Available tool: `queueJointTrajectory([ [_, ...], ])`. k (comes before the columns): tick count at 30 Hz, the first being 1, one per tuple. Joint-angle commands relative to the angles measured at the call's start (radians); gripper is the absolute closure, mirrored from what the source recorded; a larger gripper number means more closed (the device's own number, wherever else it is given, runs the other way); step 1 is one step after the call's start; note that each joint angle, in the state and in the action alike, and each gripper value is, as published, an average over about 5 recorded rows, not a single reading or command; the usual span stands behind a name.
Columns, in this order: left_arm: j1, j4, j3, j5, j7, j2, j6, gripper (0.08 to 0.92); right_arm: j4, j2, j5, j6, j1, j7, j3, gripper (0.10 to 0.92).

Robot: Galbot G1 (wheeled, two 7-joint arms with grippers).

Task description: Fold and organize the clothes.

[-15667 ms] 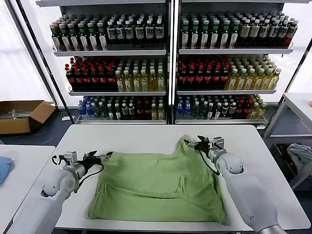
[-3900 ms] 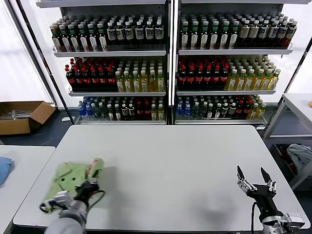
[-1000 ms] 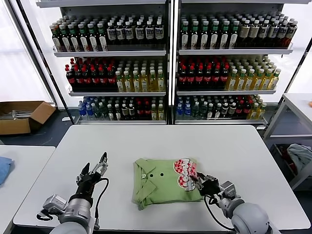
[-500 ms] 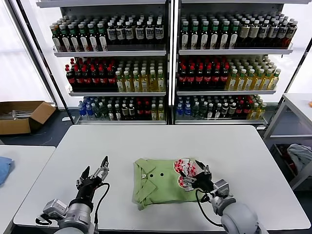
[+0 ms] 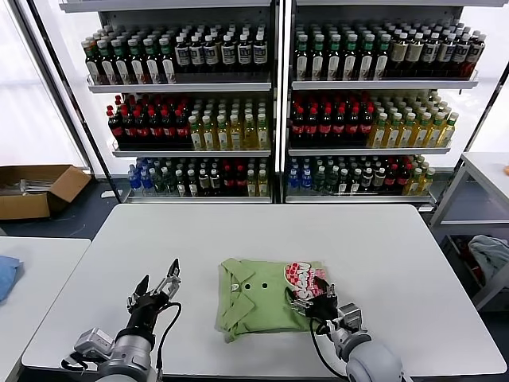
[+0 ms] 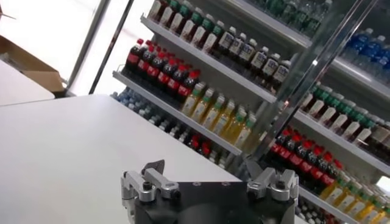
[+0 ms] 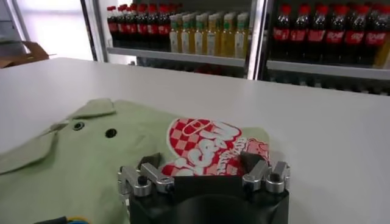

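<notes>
The clothes, a light green shirt (image 5: 258, 296), lies folded into a compact rectangle near the table's front middle, collar and buttons to the left and the red-and-white graphic (image 5: 305, 278) at its right end. In the right wrist view the shirt (image 7: 91, 164) and its graphic (image 7: 204, 143) spread just beyond the fingers. My right gripper (image 5: 314, 298) (image 7: 201, 163) hovers open at the shirt's right front corner with nothing between its fingers. My left gripper (image 5: 157, 285) (image 6: 204, 171) stands open over bare table, well left of the shirt.
White table (image 5: 398, 255) with its front edge close to both arms. Drink coolers full of bottles (image 5: 274, 103) stand behind it. A cardboard box (image 5: 36, 187) is on the floor at the left, a side table with a blue cloth (image 5: 6, 274) at far left.
My right gripper has stayed open and drawn back toward the front. The shirt went from spread out to folded. The left gripper rose and shifted.
</notes>
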Motion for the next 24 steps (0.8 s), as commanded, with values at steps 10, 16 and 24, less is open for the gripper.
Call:
queueJointTrajectory([
  [10,0.027,-0.018,-0.005,0.007,0.005,0.002,-0.001,0.177,-0.131,0.168,-0.109,-0.116,0.109,0.088,-0.172,0.203],
  [16,0.027,-0.019,-0.007,0.006,0.006,0.001,-0.001,0.177,-0.127,0.153,-0.108,-0.129,0.105,0.072,-0.169,0.203],
  [24,0.011,-0.014,-0.009,0.045,0.051,0.003,-0.008,0.177,0.210,0.089,0.024,0.009,0.058,0.121,-0.045,0.203],
])
